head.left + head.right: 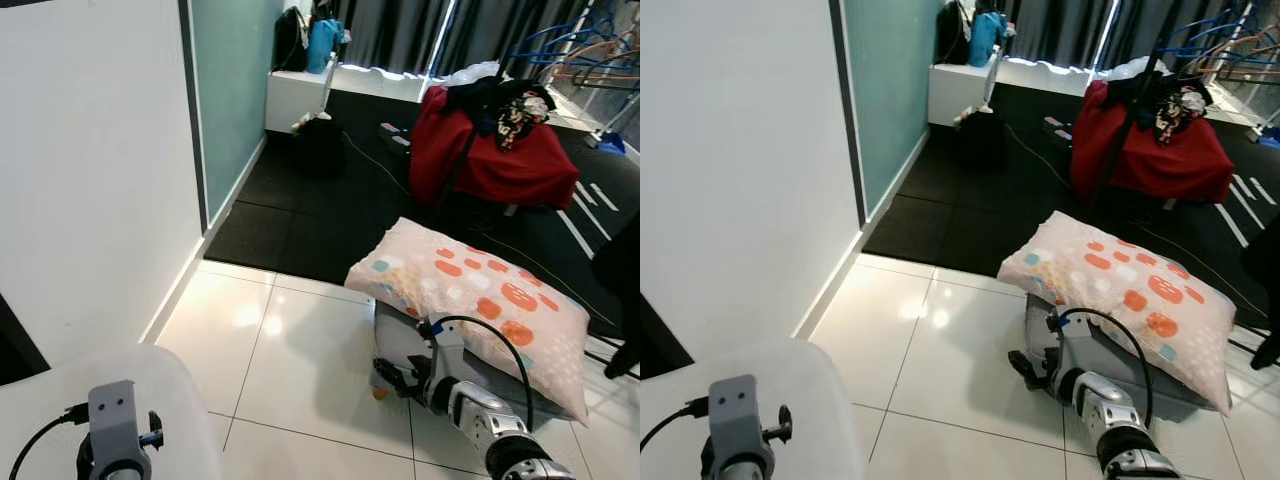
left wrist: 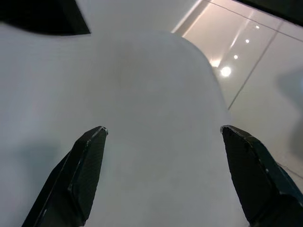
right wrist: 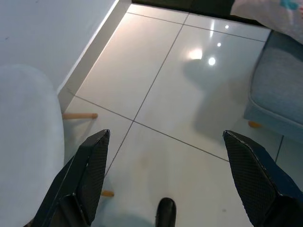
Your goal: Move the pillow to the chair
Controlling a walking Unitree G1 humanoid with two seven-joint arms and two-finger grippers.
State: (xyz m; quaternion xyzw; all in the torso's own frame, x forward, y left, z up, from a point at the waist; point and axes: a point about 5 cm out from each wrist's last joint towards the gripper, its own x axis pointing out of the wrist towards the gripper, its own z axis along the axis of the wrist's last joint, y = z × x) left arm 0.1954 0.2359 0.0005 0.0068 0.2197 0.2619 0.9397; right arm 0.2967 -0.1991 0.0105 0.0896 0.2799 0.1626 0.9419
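A cream pillow [image 1: 470, 295] with orange and teal spots lies on a low grey footstool [image 1: 400, 345] at the right. The white chair [image 1: 120, 375] has its rounded seat at the lower left. My left gripper [image 2: 164, 129] hovers well above that seat, fingers open and empty. My right gripper [image 3: 165, 134] is also open and empty. It hangs over the white floor tiles between the chair [image 3: 26, 142] and the footstool [image 3: 279, 94]. The right arm [image 1: 480, 410] reaches down beside the footstool's near corner, below the pillow's edge.
A white wall [image 1: 90, 180] runs along the left. Beyond the tiles lies a black mat [image 1: 290, 225] with cables. On the mat stands a red-covered heap [image 1: 490, 155] of clothes, with a white cabinet [image 1: 300, 95] at the back. The chair's wooden legs [image 3: 80, 116] splay outward.
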